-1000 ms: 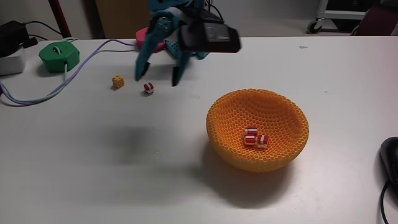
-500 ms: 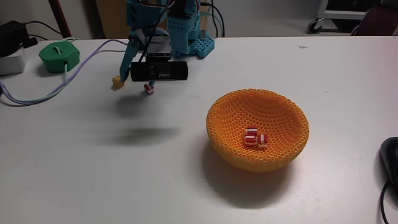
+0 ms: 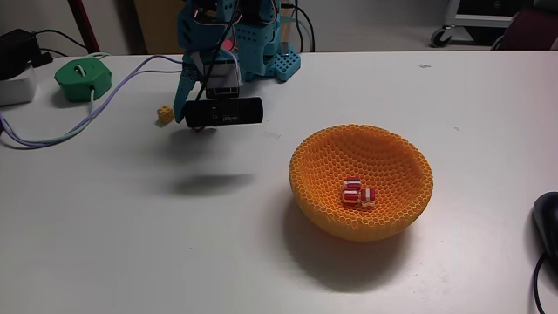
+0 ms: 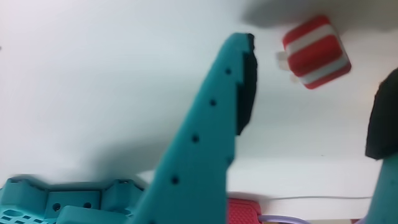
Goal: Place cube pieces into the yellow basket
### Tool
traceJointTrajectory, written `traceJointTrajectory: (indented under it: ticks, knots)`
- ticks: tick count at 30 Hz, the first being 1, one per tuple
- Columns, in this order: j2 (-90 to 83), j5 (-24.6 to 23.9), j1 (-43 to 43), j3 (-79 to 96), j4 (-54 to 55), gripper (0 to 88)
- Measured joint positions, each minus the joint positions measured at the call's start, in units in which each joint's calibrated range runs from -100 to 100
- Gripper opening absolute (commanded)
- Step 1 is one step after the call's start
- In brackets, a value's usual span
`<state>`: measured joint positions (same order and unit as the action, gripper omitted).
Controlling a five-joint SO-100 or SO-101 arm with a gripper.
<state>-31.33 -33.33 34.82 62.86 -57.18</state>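
Wrist view shows the gripper (image 4: 311, 93) spread apart with a red-and-white cube (image 4: 316, 51) lying between its tips, seemingly not touching. On the bench (image 3: 131, 235), a yellow cube (image 3: 165, 114) sits nearby. The yellow basket (image 3: 401, 166) holds more striped cubes (image 3: 357, 194).

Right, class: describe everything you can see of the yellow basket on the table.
The yellow basket is a large, round, orange-yellow bowl with honeycomb-mesh walls that look like plastic. It stands upright and open-topped on the white table, to the right in the fixed view and apart from the arm. Red-and-white striped cubes lie clustered at its bottom. It casts a soft shadow on the table around its base.
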Motion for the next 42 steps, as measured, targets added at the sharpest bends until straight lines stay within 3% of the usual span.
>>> traceJointTrajectory:
  ticks: [4, 7, 13, 18, 21, 25, 28, 32, 35, 37, 42]
  knots:
    - [0.0, -1.4, 0.2, 2.3, 3.0, 16.3]
    - [-0.1, -3.1, 0.3, 3.5, 4.4, 0.0]
    - [0.2, -2.9, 0.5, 3.7, 7.1, 0.0]
    - [0.7, 0.0, -1.5, -4.9, 5.7, 0.0]
    - [3.5, 2.3, -7.6, -17.8, 5.1, 0.0]
    - [8.5, 1.2, -21.4, -35.9, 7.2, 0.0]
    - [10.0, -3.3, -33.1, -36.4, 15.1, 0.0]
    - [11.6, -12.1, -47.6, -23.3, 38.6, 0.0]
    - [12.2, -15.9, -52.2, -17.6, 47.4, 18.5]
    - [12.2, -15.5, -53.0, -14.4, 52.5, 26.8]
    - [12.2, -12.7, -55.1, -9.2, 59.5, 35.1]
